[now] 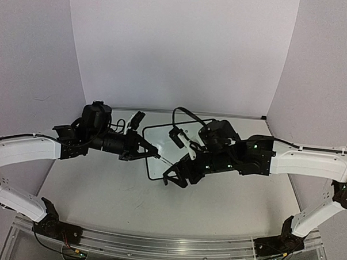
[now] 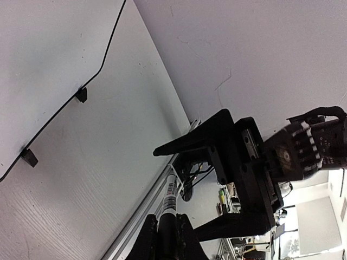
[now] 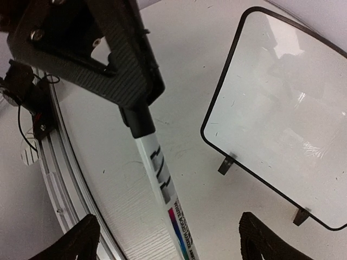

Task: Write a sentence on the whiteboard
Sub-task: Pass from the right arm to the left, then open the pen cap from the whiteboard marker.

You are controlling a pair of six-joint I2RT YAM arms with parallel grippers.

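Observation:
The whiteboard (image 1: 164, 135) lies on the table between the arms, white with a thin black frame and two small black feet. It shows blank in the right wrist view (image 3: 282, 103) and at the upper left of the left wrist view (image 2: 43, 54); no sentence is visible on it. My left gripper (image 1: 148, 151) is shut on the black end of a white marker (image 2: 171, 200). The marker's barrel (image 3: 162, 179) points between the wide-open fingers of my right gripper (image 3: 172, 244), which faces it (image 1: 174, 175) near the board's front edge without touching it.
An aluminium rail (image 1: 157, 245) runs along the table's near edge, also seen in the right wrist view (image 3: 57, 173). White walls close in the back and sides. A black cable (image 1: 183, 112) loops over the right arm above the board.

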